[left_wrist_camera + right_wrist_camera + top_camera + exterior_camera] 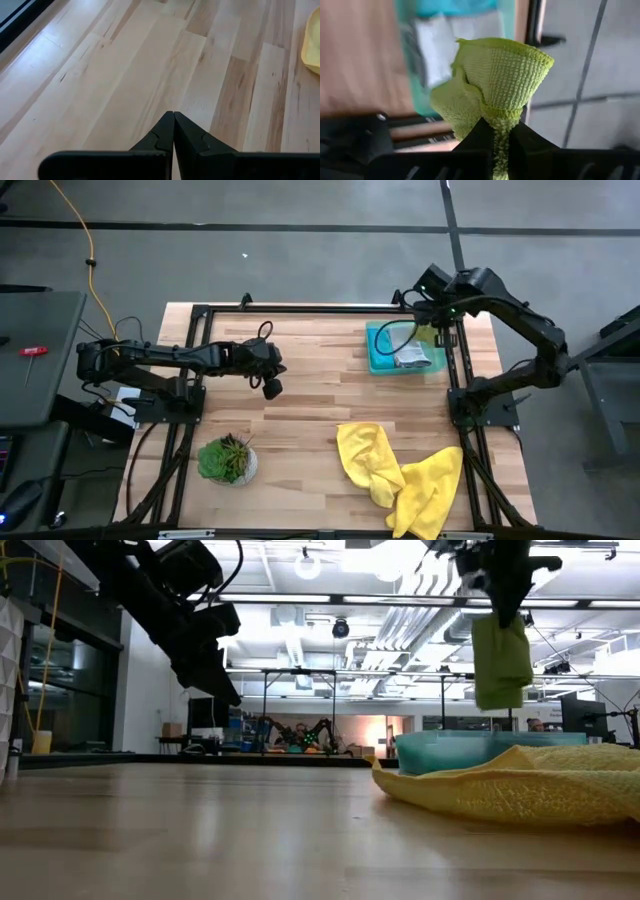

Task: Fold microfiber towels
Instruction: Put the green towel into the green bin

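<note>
the right gripper (501,131) is pinching a lime green microfiber towel (492,82) by a bunched fold, its two dark fingers clamped tight on the cloth so the rest is hanging free below it. in the low view this lime green microfiber towel (501,662) is dangling clear above the teal rectangular tray (470,750), which suggests it is being lifted out of the tray so it can be carried to open wood and spread flat. a pale grey-white towel (412,358) is lying in the tray (377,350) at the table's far right corner, waiting its turn.

the left gripper (173,131) is hovering over bare boards near the middle of the light wooden table (310,410), its fingers pressed together on nothing, probably waiting to take a corner once the cloth arrives.

a crumpled bright yellow microfiber towel (400,475) is sprawling across the near right part of the table, one end lying at the near edge; it looks unfolded. a small leafy green potted plant (227,459) is standing near the near left corner, well apart from both arms.

the widest open room is the centre strip between the left gripper and the yellow cloth. the black frame rails along the table's sides and the tray's wall are the edges to mind; the hanging towel should clear the tray rim before any sideways move.
</note>
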